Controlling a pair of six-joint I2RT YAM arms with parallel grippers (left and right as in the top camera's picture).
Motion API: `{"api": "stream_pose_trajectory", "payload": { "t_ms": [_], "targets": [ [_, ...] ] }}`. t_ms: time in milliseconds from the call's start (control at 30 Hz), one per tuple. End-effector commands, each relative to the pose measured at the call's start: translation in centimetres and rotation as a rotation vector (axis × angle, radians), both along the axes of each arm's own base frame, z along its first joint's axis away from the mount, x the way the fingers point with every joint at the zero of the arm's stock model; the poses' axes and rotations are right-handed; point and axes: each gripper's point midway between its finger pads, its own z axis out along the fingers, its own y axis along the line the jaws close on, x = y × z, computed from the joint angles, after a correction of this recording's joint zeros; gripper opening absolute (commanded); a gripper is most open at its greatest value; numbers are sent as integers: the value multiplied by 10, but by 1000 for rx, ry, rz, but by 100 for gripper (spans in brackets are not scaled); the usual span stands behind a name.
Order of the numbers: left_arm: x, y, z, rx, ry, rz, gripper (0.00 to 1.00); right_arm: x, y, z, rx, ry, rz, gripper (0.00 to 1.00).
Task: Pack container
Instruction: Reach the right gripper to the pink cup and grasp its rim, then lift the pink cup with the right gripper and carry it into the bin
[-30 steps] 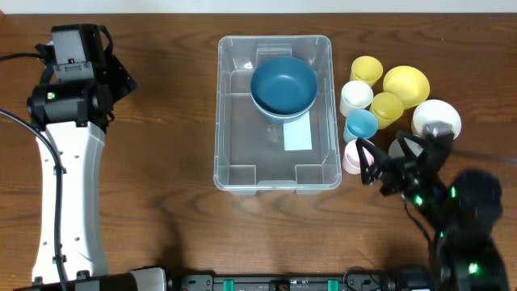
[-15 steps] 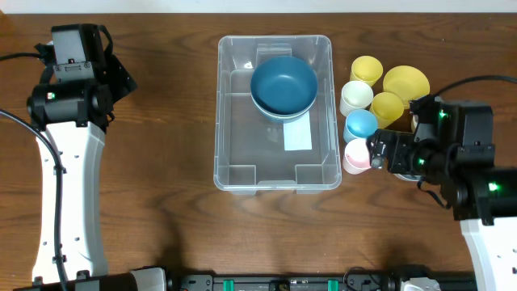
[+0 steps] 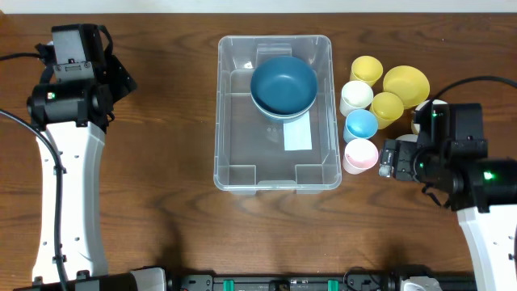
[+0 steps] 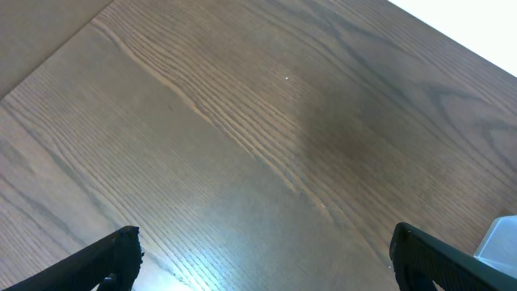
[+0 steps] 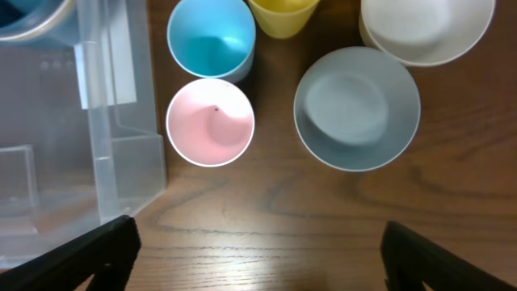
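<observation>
The right gripper (image 5: 258, 252) hangs wide open with nothing between its fingers. Only the two dark fingertips show, at the lower corners of the wrist view, over bare table (image 4: 242, 121). Just ahead of it, toward the left finger, stands the pink cup (image 5: 210, 121), upright, with the blue cup (image 5: 212, 36) right behind it. Ahead toward the right finger sits the grey bowl (image 5: 357, 107). Behind that is the white bowl (image 5: 426, 28), and a yellow cup (image 5: 283, 16) stands between the blue cup and the white bowl. To the gripper's left, just beside the pink cup, is the clear wall of the container (image 5: 121, 81).

From overhead, the container lies in the middle of the table. A blue bowl (image 3: 283, 83) sits in its far half, and a white label (image 3: 296, 136) shows on its base.

The left gripper (image 4: 262, 259) is also spread wide and holds nothing, hanging over bare wood. The container is well off to its right, with only a corner showing at the right edge of the wrist view.
</observation>
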Motion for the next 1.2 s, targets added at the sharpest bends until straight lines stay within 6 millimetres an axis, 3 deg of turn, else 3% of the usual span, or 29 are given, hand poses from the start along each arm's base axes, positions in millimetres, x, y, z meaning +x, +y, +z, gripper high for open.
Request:
{"api": "stream_pose_trajectory", "payload": {
  "t_ms": [0,200,400,900,1167],
  "targets": [
    [-1,5,8,16,-16,21,98,6,-3,-11,-11,48,-10,88],
    [-1,5,8,16,-16,21,98,28,13,-37,44,114,77,61],
    [-1,5,8,16,-16,21,98,42,15,-63,48,182,91,46],
    [-1,5,8,16,-16,21,98,67,19,-116,15,221,192,54],
    [-1,5,8,16,-16,21,98,54,18,-153,13,232,197,54]
  ]
}}
